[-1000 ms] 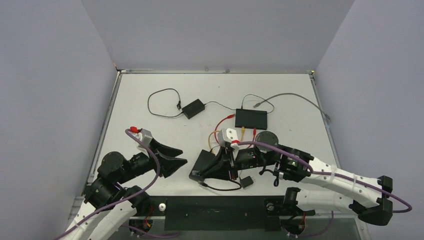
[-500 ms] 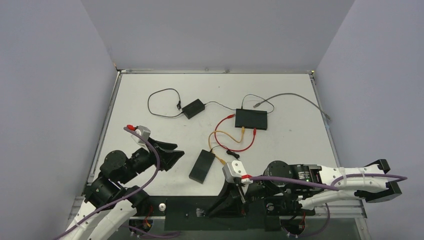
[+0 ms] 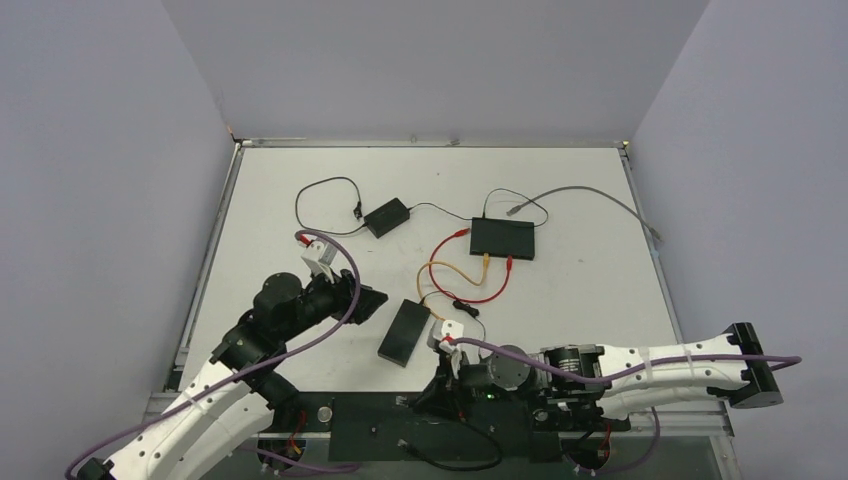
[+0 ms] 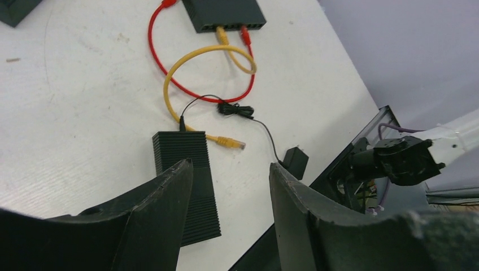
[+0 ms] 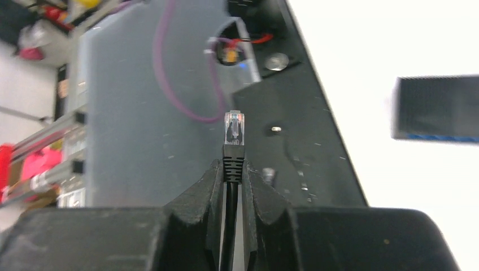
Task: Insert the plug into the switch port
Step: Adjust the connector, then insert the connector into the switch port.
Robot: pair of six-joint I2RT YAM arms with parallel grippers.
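We hold the fingers of our right gripper (image 5: 233,169) closed on the black boot of the clear plug (image 5: 234,127). It sits well apart from the switch (image 3: 503,237), over the black base plate (image 5: 316,141). Our left gripper (image 4: 229,166) hangs spread and empty above the ribbed black box (image 4: 189,186), near the switch's yellow cable (image 4: 192,56).

A small black adapter brick (image 3: 387,216) sits toward my white bench's (image 3: 300,170) far edge, its thin black lead (image 3: 297,208) looped alongside. A grey cable (image 3: 585,188) trails to the right edge. A ribbed black box (image 3: 404,332) lies by the near edge, a red cable loop (image 4: 151,45) and a yellow cable loop (image 4: 192,53) just beyond it.
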